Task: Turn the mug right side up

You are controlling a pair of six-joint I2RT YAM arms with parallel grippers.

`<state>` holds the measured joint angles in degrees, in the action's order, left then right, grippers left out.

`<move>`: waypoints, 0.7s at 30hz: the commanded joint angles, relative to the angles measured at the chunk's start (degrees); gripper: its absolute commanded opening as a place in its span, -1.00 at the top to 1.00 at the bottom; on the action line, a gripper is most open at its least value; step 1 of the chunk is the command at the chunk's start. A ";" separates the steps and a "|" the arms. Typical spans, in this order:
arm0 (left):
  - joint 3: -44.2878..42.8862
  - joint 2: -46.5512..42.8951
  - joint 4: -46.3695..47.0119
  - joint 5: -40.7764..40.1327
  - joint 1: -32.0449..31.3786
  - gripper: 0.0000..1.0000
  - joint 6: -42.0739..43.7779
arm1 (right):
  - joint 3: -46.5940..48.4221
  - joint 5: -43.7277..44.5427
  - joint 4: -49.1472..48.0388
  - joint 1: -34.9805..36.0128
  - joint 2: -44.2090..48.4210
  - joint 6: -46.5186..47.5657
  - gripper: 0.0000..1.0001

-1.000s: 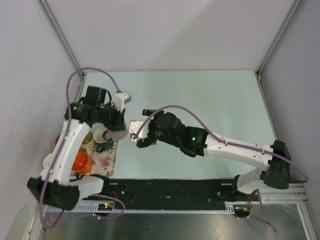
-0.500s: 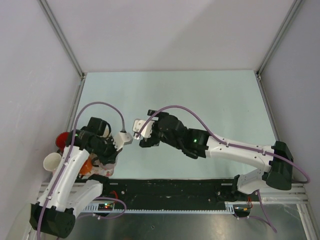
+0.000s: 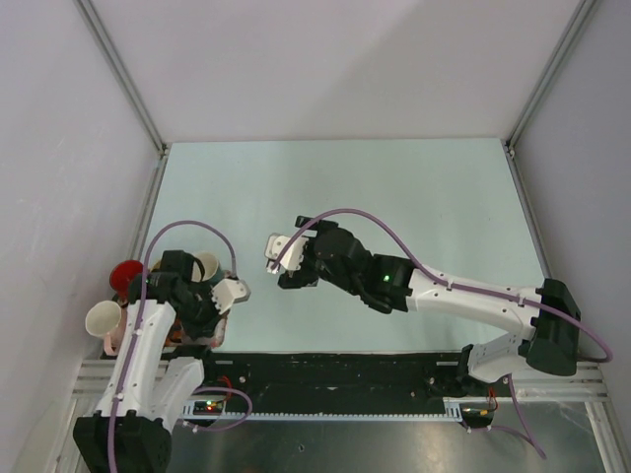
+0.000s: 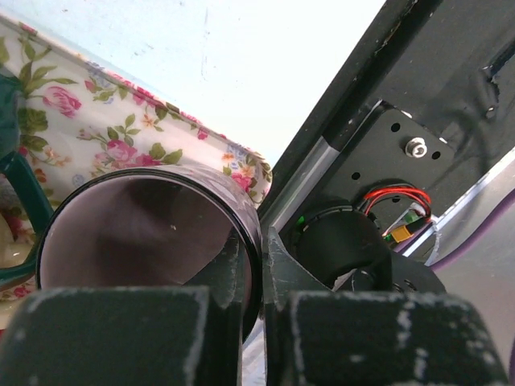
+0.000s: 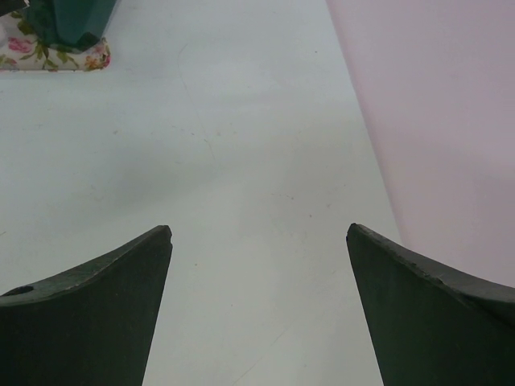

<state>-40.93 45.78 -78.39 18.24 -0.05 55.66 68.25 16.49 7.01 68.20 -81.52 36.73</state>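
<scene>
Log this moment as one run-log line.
left gripper: shut on mug wall | mug: at floral tray, mouth toward wrist camera | right gripper: open, empty, over table

White-black arms [image 3: 473,294], purple cables [image 3: 187,225] (green LED [image 3: 383,279]).

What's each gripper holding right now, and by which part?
Left gripper pinches the mug by its rim wall. Right gripper is open, empty.

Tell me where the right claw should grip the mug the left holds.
Likely the barrel of the mug, from above, back from the rim. Its mouth faces the left wrist, the left claw is shut on the rim wall, and the floral tray lies underneath.
</scene>
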 commanded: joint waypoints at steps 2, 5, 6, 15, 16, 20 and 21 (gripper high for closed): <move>1.63 -0.68 0.28 1.82 2.78 1.00 9.86 | -0.22 2.60 -1.73 -0.23 2.02 0.75 -0.91; 2.61 -2.04 0.54 3.50 2.86 1.00 12.34 | -0.48 2.74 -1.90 -0.43 2.07 0.62 -0.91; 2.78 -2.11 0.62 4.67 2.82 1.00 12.66 | -0.48 2.53 -2.17 -0.43 2.02 0.53 -0.91; 3.18 -1.52 1.29 9.32 7.04 0.99 16.18 | -0.57 1.02 -4.58 -1.07 1.20 0.99 -0.92; 3.20 -1.37 1.34 9.60 7.37 0.83 16.39 | -0.48 0.97 -4.87 -1.06 1.06 1.07 -0.92; 2.76 0.43 1.45 8.36 7.71 0.07 15.02 | -0.48 1.40 -5.31 -1.03 0.99 1.39 -0.92; 2.60 0.61 1.38 7.54 7.70 -0.13 14.79 | -0.53 1.42 -5.06 -1.09 1.13 1.40 -0.92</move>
<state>-37.47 45.65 -77.12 24.88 6.96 69.71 67.51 17.58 4.67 67.35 -81.32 37.65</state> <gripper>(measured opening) 0.421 0.957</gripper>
